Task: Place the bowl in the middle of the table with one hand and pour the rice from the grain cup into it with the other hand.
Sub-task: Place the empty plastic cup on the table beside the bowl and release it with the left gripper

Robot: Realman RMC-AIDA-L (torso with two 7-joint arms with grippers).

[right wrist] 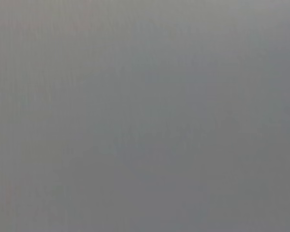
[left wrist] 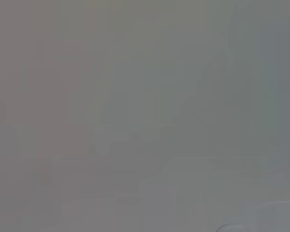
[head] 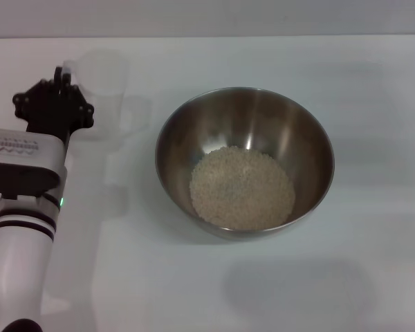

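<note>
In the head view the stainless-steel bowl (head: 245, 159) stands near the middle of the white table (head: 373, 277). A heap of pale rice (head: 242, 188) lies in its bottom. The clear grain cup (head: 100, 79) is held upright above the table at the far left, and it looks empty. My left gripper (head: 61, 76) is right beside the cup on its handle side, at its rim height. It is closed on the cup. My right gripper is out of view. Both wrist views show only flat grey.
My left arm (head: 21, 207) reaches up along the left edge of the head view. A pale wall runs along the table's far edge (head: 207, 36).
</note>
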